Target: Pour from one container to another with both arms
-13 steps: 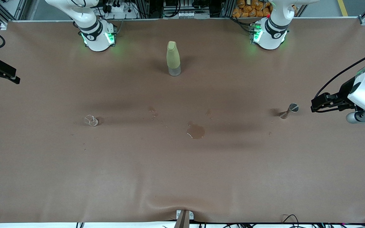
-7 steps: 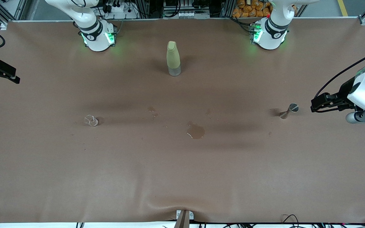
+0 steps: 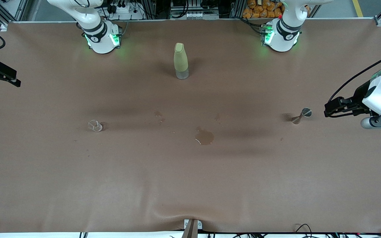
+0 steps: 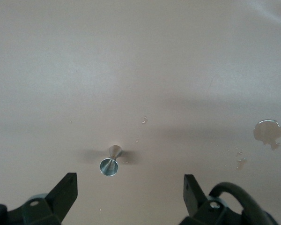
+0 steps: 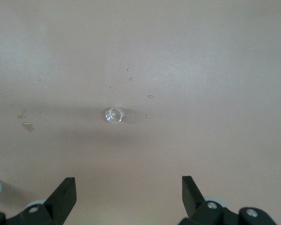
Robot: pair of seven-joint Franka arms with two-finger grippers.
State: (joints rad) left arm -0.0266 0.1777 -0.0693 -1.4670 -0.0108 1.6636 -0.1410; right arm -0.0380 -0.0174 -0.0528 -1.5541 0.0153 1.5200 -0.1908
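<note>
While both sets of jaws stand spread wide and hold nothing, the left gripper (image 3: 326, 111) hangs over the counter (image 3: 190, 181) at the left arm's end, just beside the silvery jigger (image 3: 301, 116), which stands upright there. The right gripper (image 3: 15, 82) hangs over the right arm's end, well apart from the clear glass cup (image 3: 95, 126). Between cup and jigger lies a puddle (image 3: 204, 137) with scattered drops around it. A yellow-green bottle (image 3: 180, 61) stands farther from the front camera, between the two bases. Brown wrinkled covering spreads over the counter; cables and aluminium framing line its edge by the bases.
</note>
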